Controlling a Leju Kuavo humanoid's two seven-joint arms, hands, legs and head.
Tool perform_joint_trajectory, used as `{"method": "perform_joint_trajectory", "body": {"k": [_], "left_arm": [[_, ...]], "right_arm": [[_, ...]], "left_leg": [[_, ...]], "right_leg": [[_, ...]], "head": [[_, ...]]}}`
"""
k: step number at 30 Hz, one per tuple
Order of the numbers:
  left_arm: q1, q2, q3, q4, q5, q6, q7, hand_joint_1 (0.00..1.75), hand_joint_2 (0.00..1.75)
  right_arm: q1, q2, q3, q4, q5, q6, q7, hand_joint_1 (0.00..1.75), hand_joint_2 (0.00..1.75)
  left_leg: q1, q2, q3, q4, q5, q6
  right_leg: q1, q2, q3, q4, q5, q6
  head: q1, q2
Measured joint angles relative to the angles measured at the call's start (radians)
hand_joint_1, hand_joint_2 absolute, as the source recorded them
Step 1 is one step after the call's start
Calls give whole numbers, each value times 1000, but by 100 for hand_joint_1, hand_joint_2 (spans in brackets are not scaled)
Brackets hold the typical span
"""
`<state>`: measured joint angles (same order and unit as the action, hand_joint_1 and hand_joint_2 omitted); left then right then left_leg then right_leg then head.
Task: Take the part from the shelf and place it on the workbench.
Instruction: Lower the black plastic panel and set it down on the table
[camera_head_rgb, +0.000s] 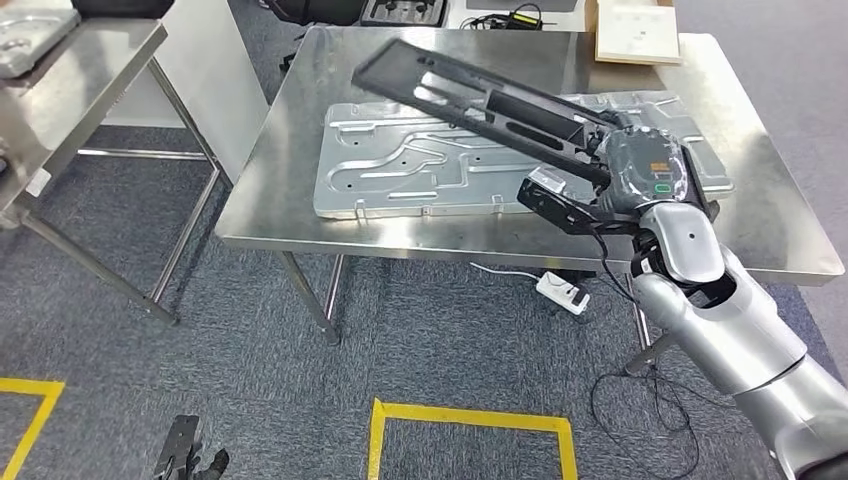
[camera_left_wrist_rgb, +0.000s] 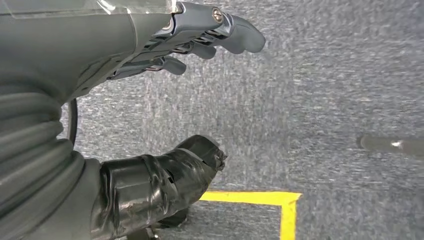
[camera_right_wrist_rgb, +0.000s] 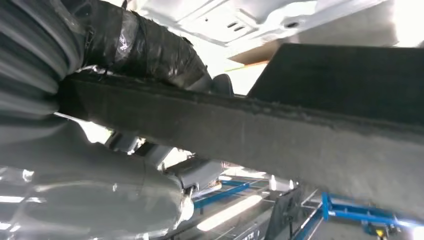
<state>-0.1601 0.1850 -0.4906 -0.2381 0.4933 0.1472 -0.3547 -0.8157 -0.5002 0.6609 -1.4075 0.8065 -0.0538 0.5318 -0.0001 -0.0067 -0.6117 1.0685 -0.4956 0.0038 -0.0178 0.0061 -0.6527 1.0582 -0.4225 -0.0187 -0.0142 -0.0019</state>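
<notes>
Right hand (camera_head_rgb: 640, 170): grips black part (camera_head_rgb: 470, 95), tilted above worktop (camera_head_rgb: 760, 230) and grey panel (camera_head_rgb: 400, 165). Left hand (camera_left_wrist_rgb: 165, 45): fingers (camera_left_wrist_rgb: 240, 32) apart, holding nothing, over carpet (camera_left_wrist_rgb: 325, 100).

Industrial workshop or factory test floor: stainless-steel workbench (camera_head_rgb: 700, 215) carrying a stamped sheet-metal panel (camera_head_rgb: 420, 165), second steel table (camera_head_rgb: 75, 70) alongside, grey carpet tile marked with yellow floor tape (camera_head_rgb: 470, 418), power strip (camera_head_rgb: 562, 291) and loose cables trailing under the bench. Blue steel racking (camera_right_wrist_rgb: 350, 207) and strip lighting visible in the right wrist view.
</notes>
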Motion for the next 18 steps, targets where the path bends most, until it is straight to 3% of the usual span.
{"method": "perform_joint_trajectory", "body": {"k": [3,4,5,6,8,10,12,15,16,18], "left_arm": [[-2,-1,0,0,0,-1,0,0,175],[-1,-1,0,0,-1,-1,0,0,175],[0,-2,0,0,-2,-1,0,0,175],[0,-2,0,0,-3,-1,0,0,175],[-1,-2,0,0,-5,-1,0,0,175],[-3,-1,0,0,-7,-1,0,0,175],[-4,1,0,0,-7,-3,0,0,175],[-3,4,0,0,-6,-5,-1,0,175],[-3,5,0,0,-6,-6,-2,0,175],[-5,4,0,0,-5,-9,-3,0,175]], "right_arm": [[1,3,6,4,18,2,-3,175,175],[2,4,8,7,23,5,-3,175,175],[4,5,11,9,31,10,-4,175,175],[6,5,13,11,43,18,-6,175,175],[10,5,14,13,66,33,-14,175,175],[13,5,14,15,79,39,-19,175,175],[19,5,14,17,82,40,-20,175,175],[29,2,14,20,87,45,-20,175,175],[30,0,14,21,90,50,-20,175,175],[33,-2,14,22,97,63,-20,175,175]], "left_leg": [[2,1,-94,170,-66,-11],[2,1,-128,220,-76,-12],[2,1,-149,242,-69,-11],[2,1,-151,225,-43,-9],[1,1,-104,100,39,1],[-5,0,-52,-10,81,12],[-11,-1,-35,-38,77,18],[-7,1,-15,-63,78,29],[-4,1,-5,-73,79,33],[-4,2,9,-79,76,40]], "right_leg": [[1,-1,10,-2,-8,-10],[2,0,13,-2,-11,-11],[4,1,16,-2,-14,-12],[5,2,21,-2,-17,-12],[7,3,34,-3,-26,-11],[9,4,42,-5,-33,-6],[9,5,44,-11,-34,3],[8,5,51,-13,-44,19],[9,5,42,15,-60,23],[8,3,-16,134,-107,25]], "head": [[-3,0],[-3,0],[-3,0],[-3,0],[-3,0],[-2,0],[-1,0],[-1,0],[0,0],[2,0]]}}
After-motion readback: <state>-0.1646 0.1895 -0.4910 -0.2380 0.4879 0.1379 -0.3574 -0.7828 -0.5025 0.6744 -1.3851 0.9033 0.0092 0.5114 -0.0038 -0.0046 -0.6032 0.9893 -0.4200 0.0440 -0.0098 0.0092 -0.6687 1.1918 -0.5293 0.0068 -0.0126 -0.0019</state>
